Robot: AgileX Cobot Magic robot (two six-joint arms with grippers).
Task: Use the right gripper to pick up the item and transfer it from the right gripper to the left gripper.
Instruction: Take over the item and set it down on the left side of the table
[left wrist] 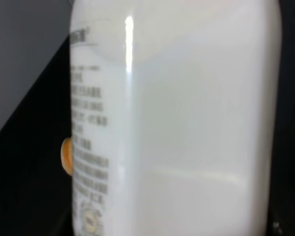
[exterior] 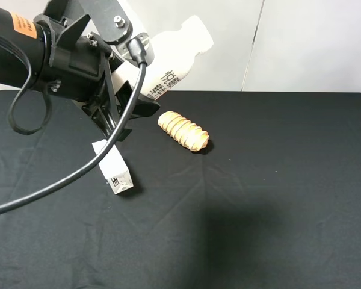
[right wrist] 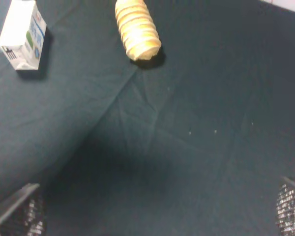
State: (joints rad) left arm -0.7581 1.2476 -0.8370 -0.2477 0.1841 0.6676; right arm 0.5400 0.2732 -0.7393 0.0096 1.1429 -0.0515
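A black-clothed table (exterior: 277,211) carries a small white carton (exterior: 114,171) and a ridged bread roll (exterior: 183,130), apart.

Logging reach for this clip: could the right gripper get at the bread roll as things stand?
Probably yes. The right gripper hangs open and empty over bare cloth, and the bread roll lies in the open, apart from the carton.

High and right wrist views share roll (exterior: 183,130); left hugs bottle (left wrist: 187,123)

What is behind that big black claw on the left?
A white bottle, gripped in the left gripper. Its rounded cap and lettered side show above the gripper; its base is covered by the gripper's black body and cannot be seen.
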